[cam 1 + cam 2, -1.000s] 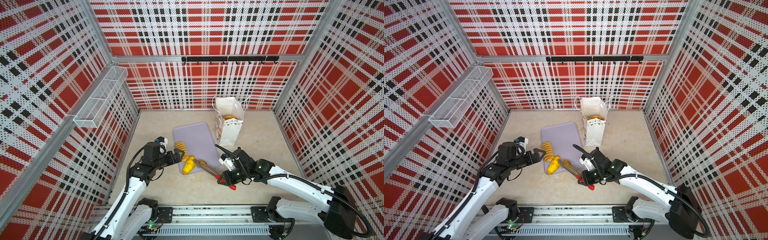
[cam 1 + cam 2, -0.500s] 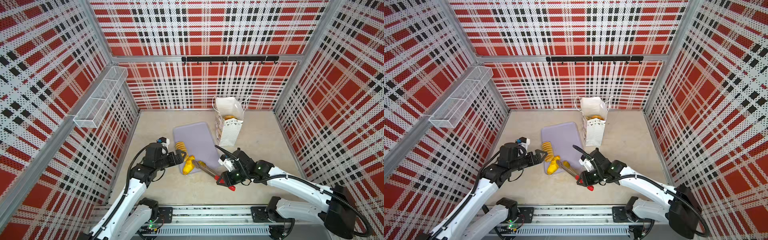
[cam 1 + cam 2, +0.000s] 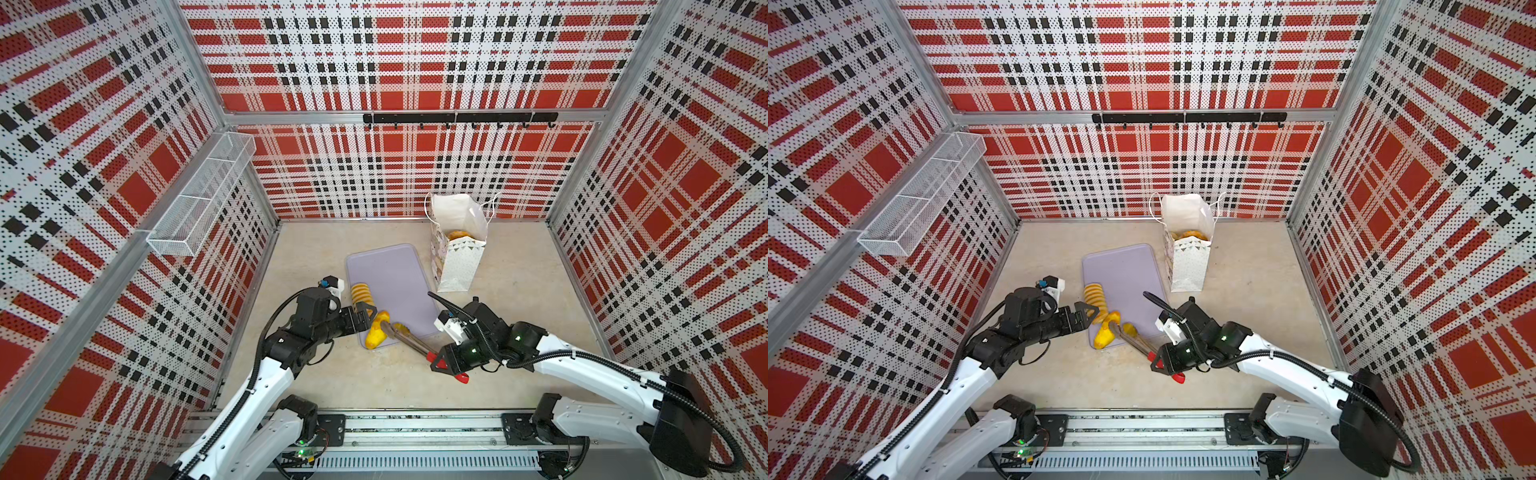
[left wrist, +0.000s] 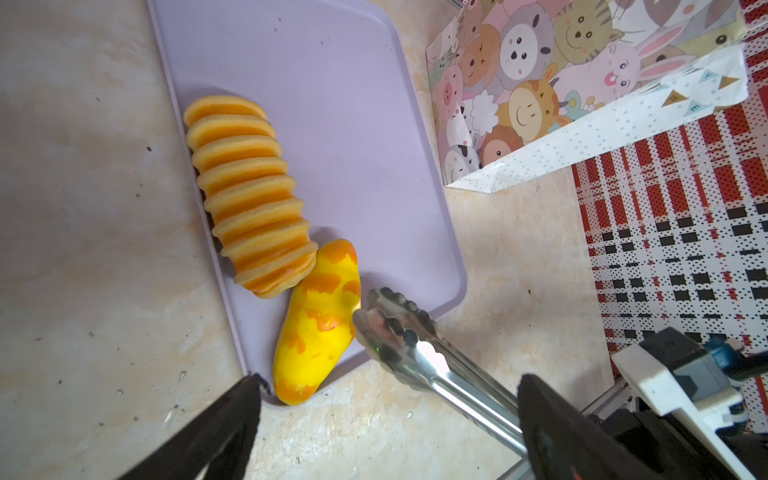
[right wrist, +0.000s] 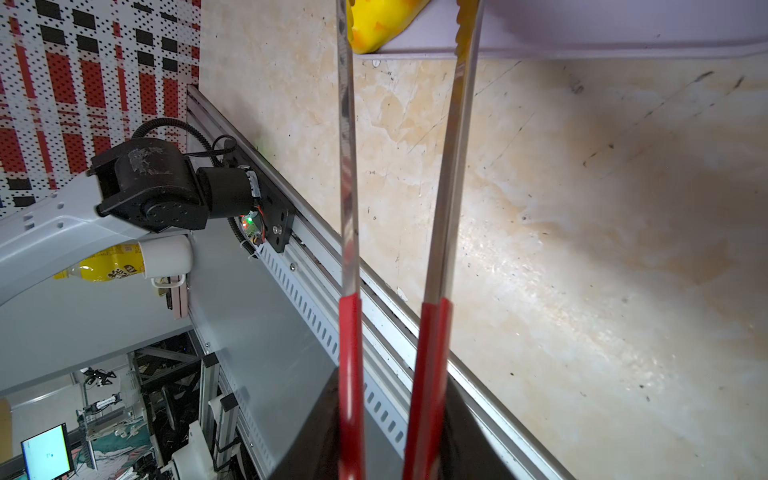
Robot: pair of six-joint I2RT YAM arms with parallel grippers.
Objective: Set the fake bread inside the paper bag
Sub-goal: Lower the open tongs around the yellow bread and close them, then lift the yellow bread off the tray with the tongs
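A ribbed orange loaf and a yellow bun, both fake bread, lie at the near left corner of the lavender tray. My left gripper is open and empty, just short of them. My right gripper is shut on the red handles of metal tongs, whose tips lie by the bun's side. The paper bag stands upright to the right of the tray, with bread inside.
A white wire-mesh basket hangs on the left wall, and a black hook rail runs along the back wall. The arms' base rail borders the table's front edge. Plaid walls close in three sides.
My left gripper has edged right, closer to the loaf and bun. The right gripper and tongs have hardly moved.
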